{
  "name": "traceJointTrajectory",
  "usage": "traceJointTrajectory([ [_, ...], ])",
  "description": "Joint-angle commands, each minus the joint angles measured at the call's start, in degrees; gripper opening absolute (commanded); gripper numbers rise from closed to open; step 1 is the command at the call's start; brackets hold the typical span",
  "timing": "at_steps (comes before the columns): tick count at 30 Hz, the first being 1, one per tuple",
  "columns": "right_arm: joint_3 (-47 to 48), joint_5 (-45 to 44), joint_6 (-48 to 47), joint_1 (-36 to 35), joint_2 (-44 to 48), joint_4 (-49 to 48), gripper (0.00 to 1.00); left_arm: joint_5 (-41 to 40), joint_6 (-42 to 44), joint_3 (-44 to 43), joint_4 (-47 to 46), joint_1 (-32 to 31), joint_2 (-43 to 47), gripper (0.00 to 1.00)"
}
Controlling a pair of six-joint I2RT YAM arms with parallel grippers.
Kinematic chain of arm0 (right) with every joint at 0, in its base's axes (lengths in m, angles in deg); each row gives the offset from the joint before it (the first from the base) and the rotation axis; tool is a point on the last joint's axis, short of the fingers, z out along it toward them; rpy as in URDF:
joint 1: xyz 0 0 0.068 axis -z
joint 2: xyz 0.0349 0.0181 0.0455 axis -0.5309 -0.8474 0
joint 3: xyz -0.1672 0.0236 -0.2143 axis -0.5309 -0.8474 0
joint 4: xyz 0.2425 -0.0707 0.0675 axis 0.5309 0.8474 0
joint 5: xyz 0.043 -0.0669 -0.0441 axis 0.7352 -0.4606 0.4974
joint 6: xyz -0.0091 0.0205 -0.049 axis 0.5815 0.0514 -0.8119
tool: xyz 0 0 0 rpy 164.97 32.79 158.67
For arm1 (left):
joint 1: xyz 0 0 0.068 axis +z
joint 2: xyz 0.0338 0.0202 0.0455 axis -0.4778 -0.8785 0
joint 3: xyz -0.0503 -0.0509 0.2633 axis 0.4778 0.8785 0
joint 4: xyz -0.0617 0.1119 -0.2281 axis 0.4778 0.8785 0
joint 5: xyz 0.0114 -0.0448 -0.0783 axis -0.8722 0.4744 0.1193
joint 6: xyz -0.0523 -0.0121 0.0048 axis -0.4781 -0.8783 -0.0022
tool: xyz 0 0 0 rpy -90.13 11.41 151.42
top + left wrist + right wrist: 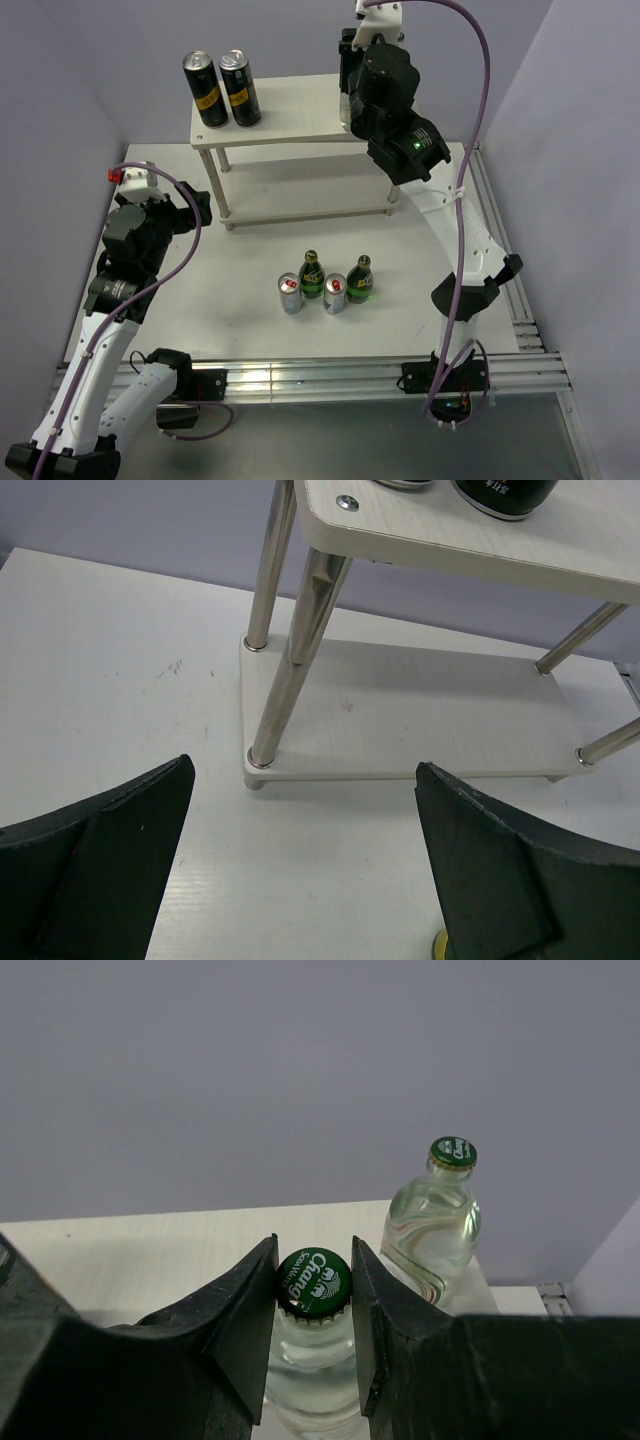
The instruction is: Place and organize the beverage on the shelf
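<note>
Beverage-wise, one clear bottle [312, 1375] sits on the shelf [150, 1245] top, low centre in the right wrist view, its cap [313, 1278] clamped by the right gripper [313, 1288], green bottles [312, 274] and silver cans [290, 294] cluster on the table [200, 295] at frame centre overhead, and the left gripper [302, 780] gapes apart.

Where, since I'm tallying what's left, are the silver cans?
Top view: the silver cans stand on the table, centre, just in front of the green bottles.
</note>
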Motion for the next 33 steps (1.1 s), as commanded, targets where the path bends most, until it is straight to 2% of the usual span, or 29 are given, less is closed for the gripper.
traceJointTrajectory([
  [1, 5.3, 3.6, -0.3, 2.0, 0.6, -11.4, 0.00, 0.2, 0.9, 0.1, -1.5, 0.0, 0.0, 0.99],
  [21, 1.3, 9.3, 4.6, 9.1, -2.8, -14.4, 0.00, 0.5, 0.8, 0.1, -1.2, 0.0, -1.8, 0.99],
  [33, -3.1, 9.6, 6.0, 10.0, -2.7, -15.5, 0.00, 0.3, 0.9, 0.1, -1.1, 0.0, -2.1, 0.99],
])
